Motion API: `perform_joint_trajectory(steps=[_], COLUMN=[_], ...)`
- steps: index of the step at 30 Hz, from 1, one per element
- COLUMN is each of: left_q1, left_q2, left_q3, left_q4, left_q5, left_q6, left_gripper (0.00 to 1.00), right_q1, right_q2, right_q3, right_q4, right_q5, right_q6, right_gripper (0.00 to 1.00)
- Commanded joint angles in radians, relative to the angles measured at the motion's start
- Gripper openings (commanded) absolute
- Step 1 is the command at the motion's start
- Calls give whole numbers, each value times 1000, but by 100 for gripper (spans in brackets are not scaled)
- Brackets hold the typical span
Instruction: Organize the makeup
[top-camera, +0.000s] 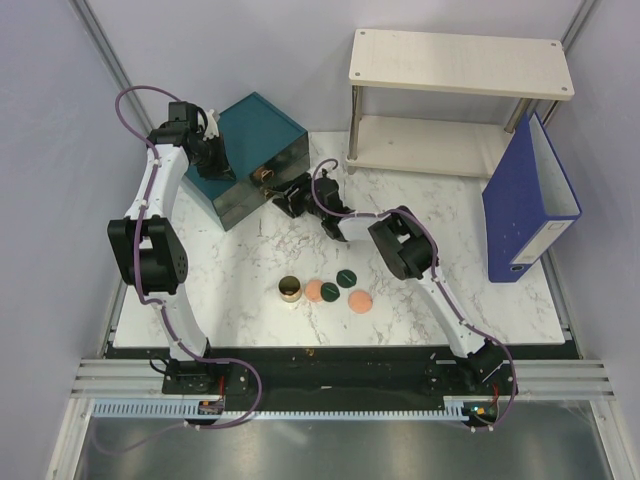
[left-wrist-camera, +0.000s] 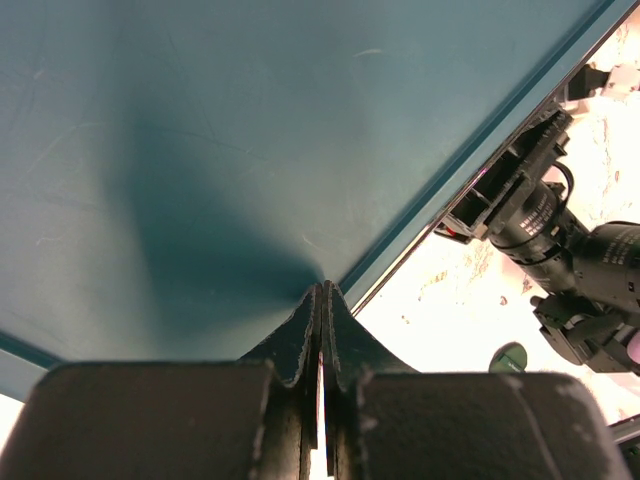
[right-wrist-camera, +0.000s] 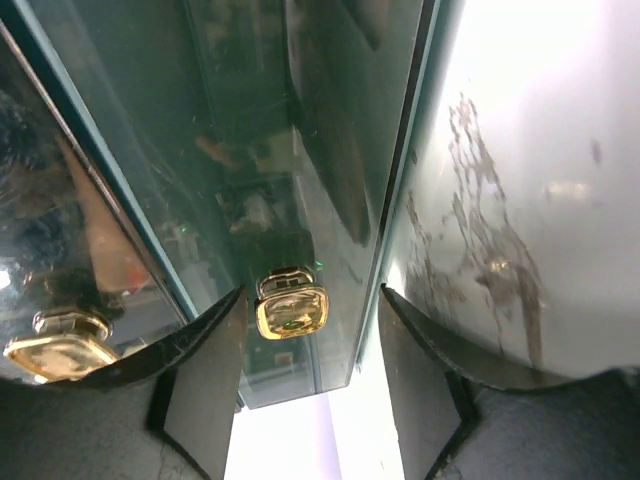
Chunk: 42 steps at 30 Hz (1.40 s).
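Right gripper (right-wrist-camera: 312, 300), fingers spread about gold drawer knob (right-wrist-camera: 292, 311), seemingly to pull; left gripper (left-wrist-camera: 322, 300), pressed together, likely bracing teal drawer box (left-wrist-camera: 200, 150).

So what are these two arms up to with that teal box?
The left gripper, shut, sits against the top of the teal drawer box, seemingly steadying it. The right gripper is open around a drawer's gold knob, not gripping it. The gold-lidded jar, peach discs and green compacts lie on the table, not yet put away.
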Motion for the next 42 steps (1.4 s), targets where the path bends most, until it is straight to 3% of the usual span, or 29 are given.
perform_joint_trajectory(steps=[1,8,12,18,27,34,42], left_q1=[-5,-6,-5,-5,-6,-5,-6], left_q2=[80,82,83,85,91,91,97], left_q3=[-57,-56,-54,-54,-50,-50,-42], left_q4=[-210,-210,-210,-210,-210,-210,-210], left_q5=[-73,-71,-71,-74,-73,-74,-70], left_q6=[39,39,39,39,39,37,33], left_gripper=[2,2,2,2,2,2,2], right_q1=[9,21,20,9,-32,-58,-83], right_q2=[85,79,58,-16,-118,-220,-379], right_q3=[82,114,76,37,-25,-71,-191], right_q4=[-93,-219,-242,-348,-564,-754,-814], right_q5=[43,76,76,62,0,42,54], right_q6=[36,-8,-21,-151,-329,-468,-544], right_gripper=[58,42,24,12,7,6,6])
